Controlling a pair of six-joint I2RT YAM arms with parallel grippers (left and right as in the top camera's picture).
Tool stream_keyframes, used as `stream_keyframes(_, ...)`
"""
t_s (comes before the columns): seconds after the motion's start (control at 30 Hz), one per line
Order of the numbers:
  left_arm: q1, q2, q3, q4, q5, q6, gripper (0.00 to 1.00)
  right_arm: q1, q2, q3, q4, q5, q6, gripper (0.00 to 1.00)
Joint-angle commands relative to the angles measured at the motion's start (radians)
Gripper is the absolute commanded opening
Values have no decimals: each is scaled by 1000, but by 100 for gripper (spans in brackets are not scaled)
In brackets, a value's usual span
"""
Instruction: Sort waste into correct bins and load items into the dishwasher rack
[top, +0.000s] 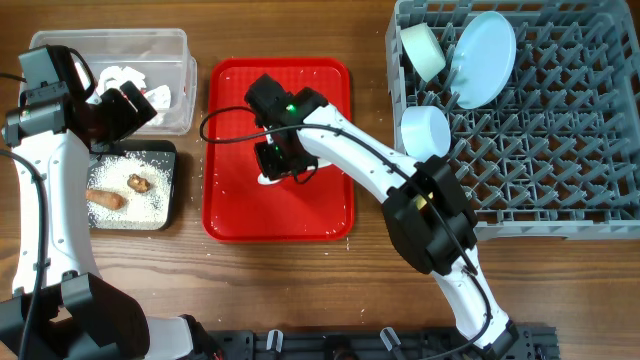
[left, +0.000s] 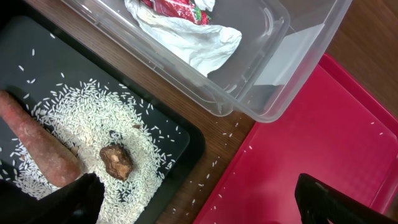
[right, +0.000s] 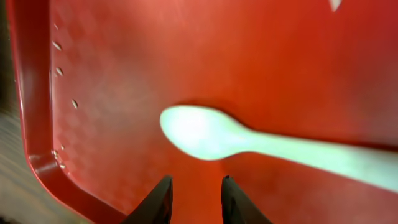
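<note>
- One item lies on the red tray (right: 37, 155): the white spoon (right: 249, 140), flat across the middle of the right wrist frame.
- The right tool (right: 198, 199) hangs just below the spoon's bowl, narrowly parted and empty. We judge it is lining up a pinch.
- The left tool (left: 199, 198) gapes wide, holding nothing, at the black tray (left: 186, 134) edge — out of the way.
</note>
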Motion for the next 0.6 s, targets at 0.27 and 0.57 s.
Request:
stream_keyframes(0.27, 6, -3, 11, 2, -3, 10, 100, 27, 18, -71, 73, -42, 64, 27)
stream_keyframes(0.57, 6, -3, 11, 2, -3, 10, 100, 26, 44, -71, 82, -60, 75, 26)
